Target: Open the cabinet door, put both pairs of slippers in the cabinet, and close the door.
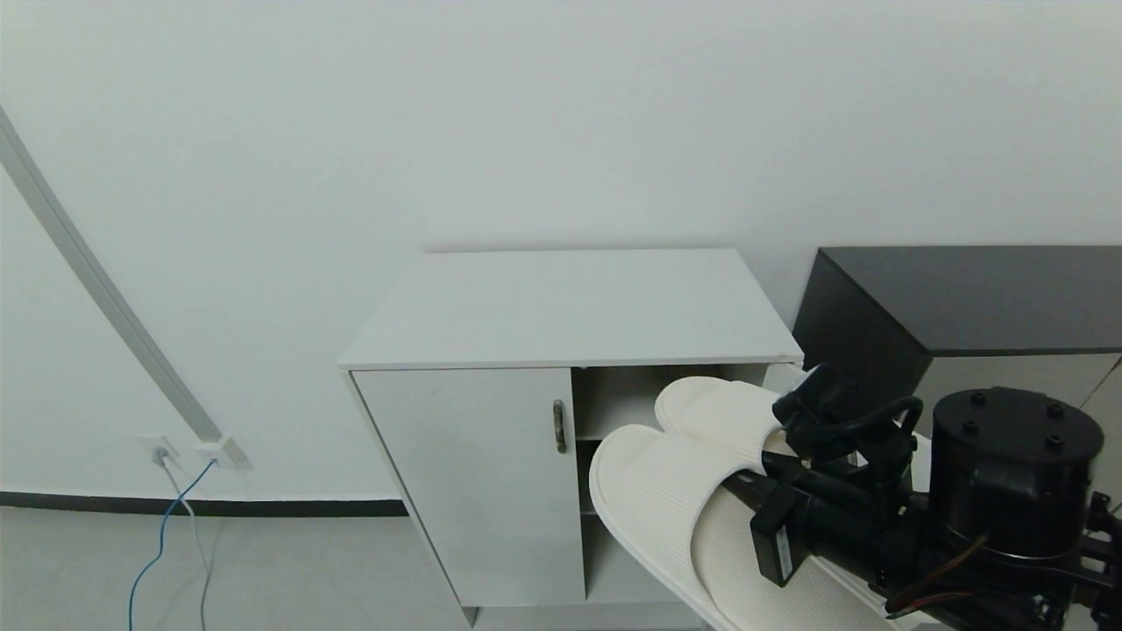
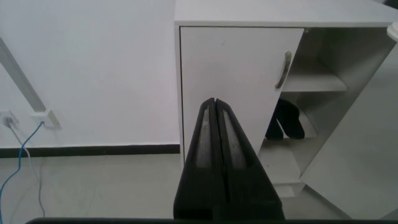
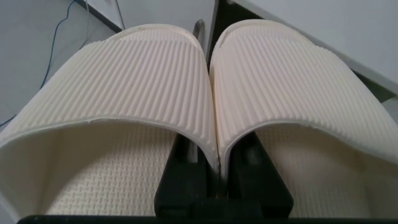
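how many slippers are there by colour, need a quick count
cream slippers: 2
black slippers: 2, on a shelf inside the cabinet
total: 4

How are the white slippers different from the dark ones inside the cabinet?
The white slippers are cream-coloured and ribbed; the dark slippers are black. The white slippers are up in the air in front of the cabinet, pinched by the right gripper; the dark slippers rest on a shelf inside the cabinet, with nothing holding them. Both are pairs lying side by side.
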Robot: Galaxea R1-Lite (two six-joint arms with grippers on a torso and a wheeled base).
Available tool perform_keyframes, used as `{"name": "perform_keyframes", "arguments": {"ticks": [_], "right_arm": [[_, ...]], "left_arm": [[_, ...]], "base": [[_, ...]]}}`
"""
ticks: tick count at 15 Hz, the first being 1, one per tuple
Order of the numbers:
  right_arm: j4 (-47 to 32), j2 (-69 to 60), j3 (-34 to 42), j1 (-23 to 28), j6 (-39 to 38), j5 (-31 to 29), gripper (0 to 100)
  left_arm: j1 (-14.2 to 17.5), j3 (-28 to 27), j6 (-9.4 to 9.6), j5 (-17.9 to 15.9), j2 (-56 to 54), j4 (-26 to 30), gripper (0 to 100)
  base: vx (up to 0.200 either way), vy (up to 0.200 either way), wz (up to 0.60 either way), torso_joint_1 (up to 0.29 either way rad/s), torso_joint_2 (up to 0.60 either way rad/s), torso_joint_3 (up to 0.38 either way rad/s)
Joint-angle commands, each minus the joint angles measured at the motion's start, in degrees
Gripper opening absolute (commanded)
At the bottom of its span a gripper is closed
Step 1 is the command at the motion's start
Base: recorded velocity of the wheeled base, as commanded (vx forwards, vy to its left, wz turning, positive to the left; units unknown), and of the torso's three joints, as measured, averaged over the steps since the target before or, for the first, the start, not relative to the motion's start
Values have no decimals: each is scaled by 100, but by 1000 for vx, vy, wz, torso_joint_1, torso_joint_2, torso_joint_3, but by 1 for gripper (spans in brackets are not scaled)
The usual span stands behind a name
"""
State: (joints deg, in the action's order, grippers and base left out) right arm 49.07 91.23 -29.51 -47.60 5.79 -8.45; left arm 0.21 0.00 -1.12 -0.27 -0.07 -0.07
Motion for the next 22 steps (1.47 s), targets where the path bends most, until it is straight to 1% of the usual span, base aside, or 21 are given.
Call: {"name": "perform_keyframes", "arguments": {"ticks": [1,13,22], "right_arm": [[6,8,-2,-3,1,1,0],[6,8,16,-21,1,1,0],[-2,17,16,-21,1,1,0]], "left_arm": [[-3,0,-2,0,7,-1,0],[6,0,-2,0,7,-1,0],[-3,0,-2,0,7,-1,0]], "base": [[0,0,0,-227,525,295],[0,0,0,-205,529,320],[0,0,0,-134,470,334]]}}
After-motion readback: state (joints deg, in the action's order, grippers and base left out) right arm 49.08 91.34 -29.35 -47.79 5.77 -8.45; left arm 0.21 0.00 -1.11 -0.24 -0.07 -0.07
